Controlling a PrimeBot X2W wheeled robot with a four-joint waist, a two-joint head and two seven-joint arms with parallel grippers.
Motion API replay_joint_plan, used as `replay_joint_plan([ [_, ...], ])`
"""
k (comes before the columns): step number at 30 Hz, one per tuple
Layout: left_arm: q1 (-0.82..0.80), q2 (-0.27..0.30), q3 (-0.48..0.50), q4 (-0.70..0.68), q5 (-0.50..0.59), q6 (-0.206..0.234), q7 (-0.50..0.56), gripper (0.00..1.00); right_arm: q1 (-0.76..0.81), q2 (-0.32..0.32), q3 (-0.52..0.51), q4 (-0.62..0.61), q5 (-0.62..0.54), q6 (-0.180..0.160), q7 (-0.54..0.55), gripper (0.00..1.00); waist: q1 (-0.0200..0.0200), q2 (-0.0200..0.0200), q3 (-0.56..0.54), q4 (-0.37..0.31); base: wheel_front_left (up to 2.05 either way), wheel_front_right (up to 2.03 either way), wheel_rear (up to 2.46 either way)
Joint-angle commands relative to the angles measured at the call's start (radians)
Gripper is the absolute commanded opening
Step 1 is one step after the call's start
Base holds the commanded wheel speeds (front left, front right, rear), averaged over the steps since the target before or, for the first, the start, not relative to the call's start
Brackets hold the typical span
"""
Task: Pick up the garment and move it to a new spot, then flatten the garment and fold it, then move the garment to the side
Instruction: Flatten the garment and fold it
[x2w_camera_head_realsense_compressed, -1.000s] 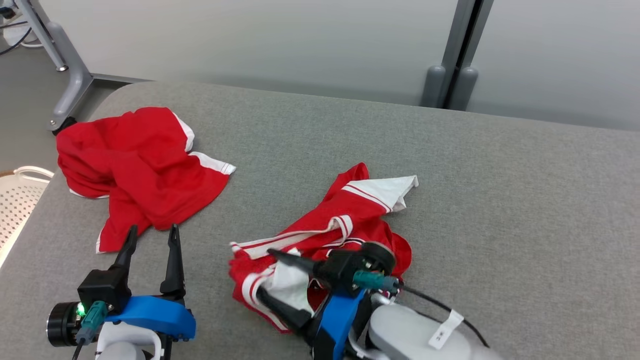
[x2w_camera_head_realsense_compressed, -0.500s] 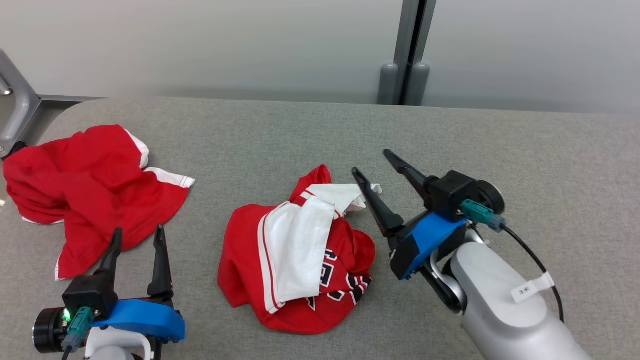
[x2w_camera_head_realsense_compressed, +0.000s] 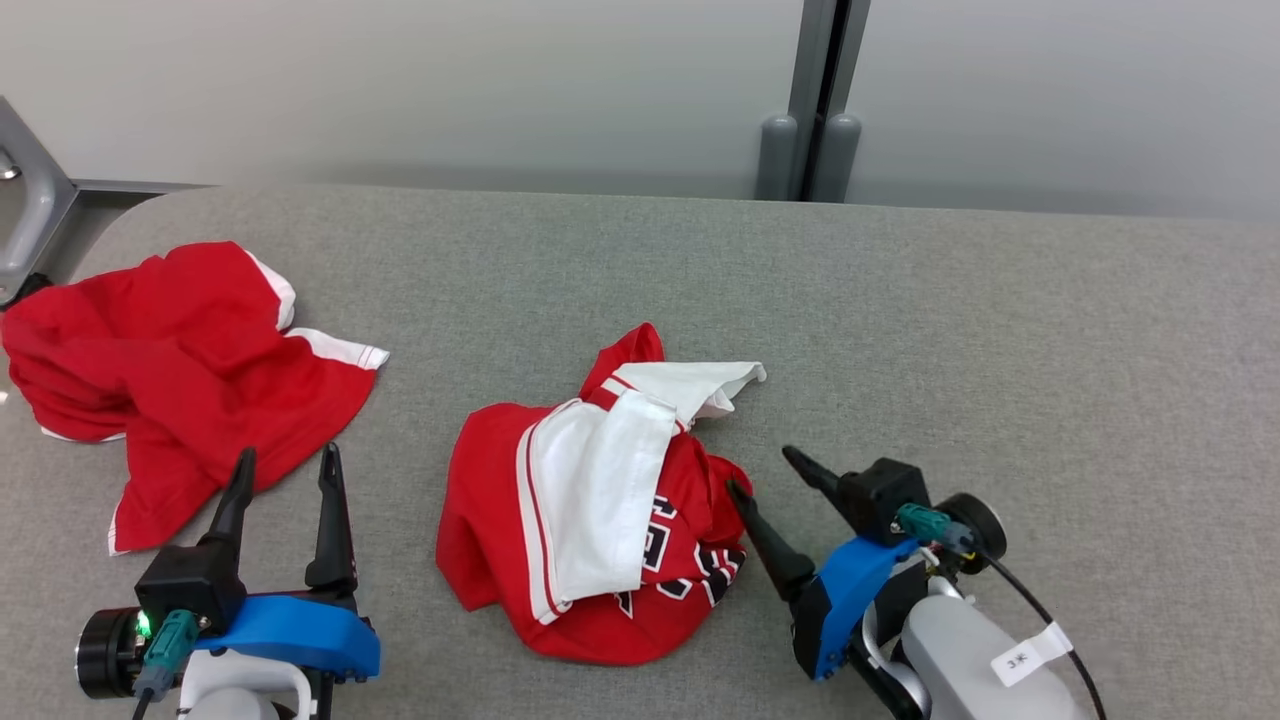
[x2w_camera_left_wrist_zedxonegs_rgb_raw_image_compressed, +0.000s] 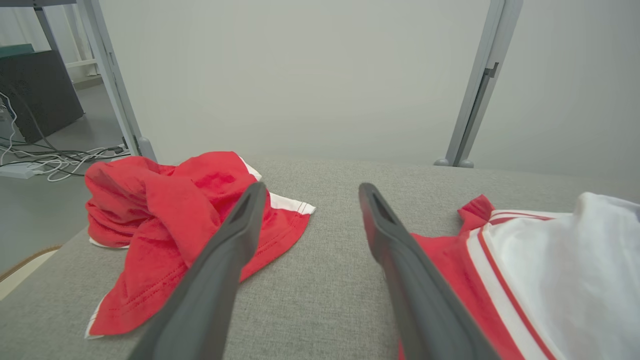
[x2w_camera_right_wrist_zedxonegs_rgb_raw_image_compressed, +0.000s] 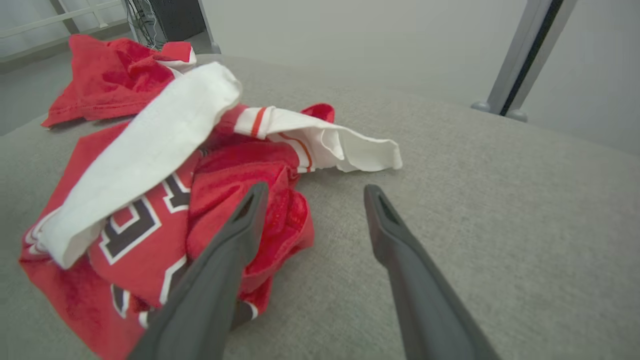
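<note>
Red-and-white jersey (x2w_camera_head_realsense_compressed: 590, 530) crumpled at the middle of the grey padded table (x2w_camera_head_realsense_compressed: 1000, 350), with both grippers empty.
Its white panel (x2w_camera_head_realsense_compressed: 600, 500) is folded over the top, and dark numerals (x2w_camera_head_realsense_compressed: 690, 575) show on the red below; the right gripper (x2w_camera_head_realsense_compressed: 762, 471) sits just to its right, fingers spread with nothing between them, one tip at the jersey's edge, contact unclear. At the near left the left gripper (x2w_camera_head_realsense_compressed: 287, 453) rests with fingers likewise apart, pointing toward a second red garment (x2w_camera_head_realsense_compressed: 190, 370) heaped at the table's left end.
</note>
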Motion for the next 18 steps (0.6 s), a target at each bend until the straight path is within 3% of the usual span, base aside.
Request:
replay_joint_plan([
  [1,-0.012,-0.001,0.003,-0.001,0.003,-0.002,-0.005,1.00,-0.003,0.003,0.013,0.021,0.003,0.000,0.009,1.00,0.0000,-0.0002,0.005,0.008,0.00,0.00,0.00],
  [5,-0.022,-0.005,-0.003,0.005,0.004,-0.006,-0.005,1.00,-0.017,0.018,0.071,0.107,0.034,0.000,0.036,1.00,0.0000,-0.0002,0.015,0.024,0.00,0.00,0.00],
  [6,-0.022,-0.006,-0.004,0.006,0.005,-0.006,-0.005,1.00,-0.021,0.021,0.083,0.123,0.051,0.000,0.041,0.59,0.0000,-0.0002,0.016,0.026,0.00,0.00,0.00],
  [7,-0.021,-0.007,-0.004,0.008,0.005,-0.006,-0.005,1.00,-0.029,0.023,0.094,0.136,0.065,0.000,0.042,0.37,0.0000,-0.0002,0.016,0.027,0.00,0.00,0.00],
  [8,-0.020,-0.007,-0.005,0.010,0.005,-0.005,-0.005,1.00,-0.037,0.025,0.103,0.143,0.080,0.000,0.035,0.00,0.0000,-0.0002,0.016,0.028,0.00,0.00,0.00],
  [13,0.001,-0.006,0.001,0.020,0.002,0.002,-0.005,1.00,-0.054,0.023,0.094,0.157,0.140,0.000,-0.008,0.00,0.0000,-0.0002,-0.007,0.010,0.00,0.00,0.00],
  [18,0.022,-0.011,-0.006,0.029,0.002,0.001,-0.005,1.00,-0.005,-0.052,-0.032,0.087,0.194,0.000,-0.026,0.00,0.0000,-0.0002,-0.053,-0.012,0.00,0.00,0.00],
])
